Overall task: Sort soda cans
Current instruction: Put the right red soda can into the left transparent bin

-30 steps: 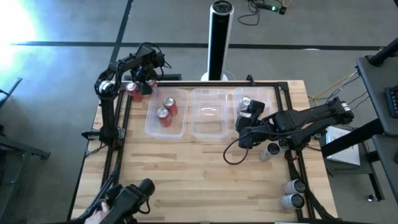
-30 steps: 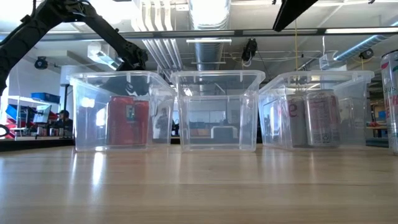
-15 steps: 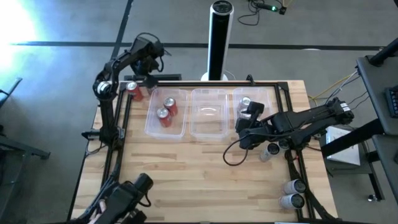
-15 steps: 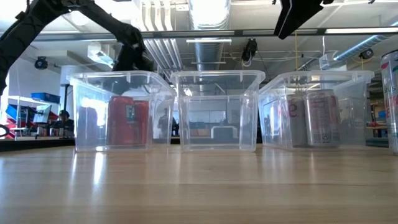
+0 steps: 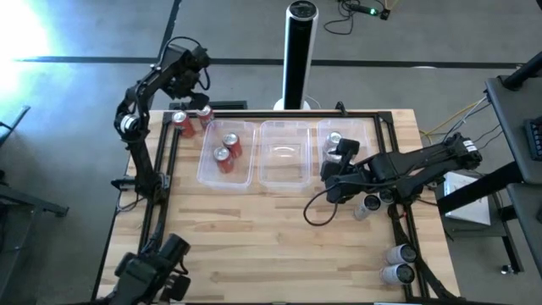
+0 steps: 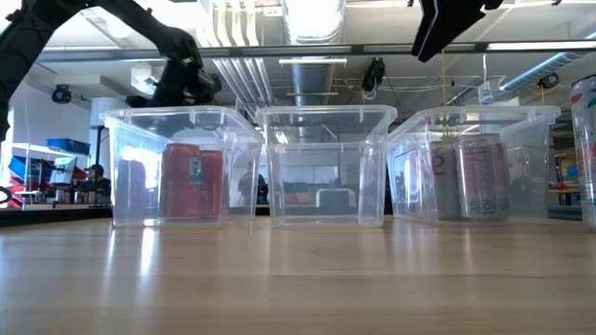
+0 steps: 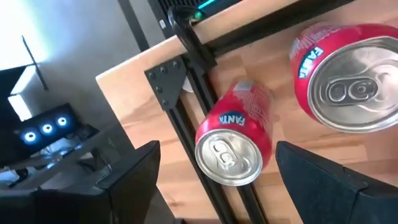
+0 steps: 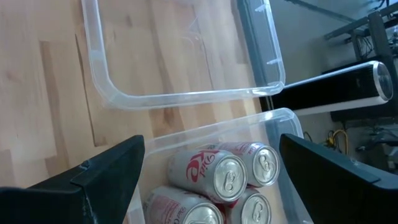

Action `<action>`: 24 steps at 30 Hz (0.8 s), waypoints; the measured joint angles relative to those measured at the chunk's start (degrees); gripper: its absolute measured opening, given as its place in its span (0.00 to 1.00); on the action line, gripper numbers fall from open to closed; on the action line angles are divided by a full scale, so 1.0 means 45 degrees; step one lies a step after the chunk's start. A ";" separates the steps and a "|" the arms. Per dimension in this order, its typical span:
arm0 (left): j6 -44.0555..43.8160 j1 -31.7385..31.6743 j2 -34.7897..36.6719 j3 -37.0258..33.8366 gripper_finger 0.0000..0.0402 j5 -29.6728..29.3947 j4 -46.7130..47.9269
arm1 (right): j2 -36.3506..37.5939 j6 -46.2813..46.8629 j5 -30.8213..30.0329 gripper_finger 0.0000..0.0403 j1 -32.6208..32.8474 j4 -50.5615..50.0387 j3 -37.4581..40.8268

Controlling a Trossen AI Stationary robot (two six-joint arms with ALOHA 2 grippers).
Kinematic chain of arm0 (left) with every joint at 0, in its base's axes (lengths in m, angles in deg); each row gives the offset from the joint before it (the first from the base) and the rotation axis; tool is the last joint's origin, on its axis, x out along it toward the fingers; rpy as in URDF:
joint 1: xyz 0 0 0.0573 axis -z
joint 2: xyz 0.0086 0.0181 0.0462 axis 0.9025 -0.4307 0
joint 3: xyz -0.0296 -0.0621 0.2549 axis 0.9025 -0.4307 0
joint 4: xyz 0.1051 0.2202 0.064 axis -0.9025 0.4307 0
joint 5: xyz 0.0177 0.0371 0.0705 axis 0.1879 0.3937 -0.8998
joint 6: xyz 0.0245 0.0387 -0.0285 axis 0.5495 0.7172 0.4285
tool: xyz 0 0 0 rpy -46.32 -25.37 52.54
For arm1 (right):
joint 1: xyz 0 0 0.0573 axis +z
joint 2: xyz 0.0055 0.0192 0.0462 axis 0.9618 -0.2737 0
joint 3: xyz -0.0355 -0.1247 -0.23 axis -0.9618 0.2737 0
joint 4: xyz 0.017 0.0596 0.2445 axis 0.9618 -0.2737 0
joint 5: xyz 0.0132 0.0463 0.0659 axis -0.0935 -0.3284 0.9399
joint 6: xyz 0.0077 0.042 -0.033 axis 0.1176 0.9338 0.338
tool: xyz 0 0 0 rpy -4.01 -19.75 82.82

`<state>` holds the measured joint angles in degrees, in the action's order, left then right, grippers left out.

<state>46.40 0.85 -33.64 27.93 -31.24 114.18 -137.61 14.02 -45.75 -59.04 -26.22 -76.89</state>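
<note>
Two red soda cans [image 5: 180, 121] [image 5: 205, 114] stand upright on the table's far left corner; the left wrist view shows their silver tops [image 7: 229, 155] [image 7: 351, 90]. My left gripper [image 5: 185, 63] hangs open above and beyond them, touching nothing. Two more red cans [image 5: 226, 149] stand in the left clear tub [image 5: 203, 174]. Silver-grey cans [image 8: 217, 174] stand in the right tub [image 5: 366, 127]. My right gripper [image 5: 332, 174] hovers open over that tub's near end, empty.
The middle tub [image 5: 284, 182] holds nothing. Loose silver cans stand at the right edge [image 5: 370, 203] and near right corner [image 5: 398, 263]. A black metal frame [image 5: 161, 169] runs along the table's sides. A dark device [image 5: 152, 267] sits at the near left corner.
My left gripper has risen from just above the two red cans and swung back past the table's far left corner. The cans stand where they were. The dark device at the near left corner has shifted leftward.
</note>
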 joint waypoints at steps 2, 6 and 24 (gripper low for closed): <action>-0.0267 0.0000 -0.0021 0.0003 0.75 -0.0164 -0.0162 | 0.0000 0.0013 0.0000 0.91 0.0000 0.0004 0.0040; -0.0212 0.0033 -0.0165 0.0005 0.75 -0.0314 0.0136 | 0.0000 0.0006 0.0000 0.91 0.0000 0.0023 0.0121; -0.0502 0.0019 -0.0464 -0.1811 0.81 0.2664 0.0240 | 0.0239 -0.1426 -0.0019 0.91 -0.0194 0.0029 0.0416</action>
<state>44.15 0.94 -35.73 19.78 -19.25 115.26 -136.54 7.60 -45.84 -59.92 -26.09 -75.02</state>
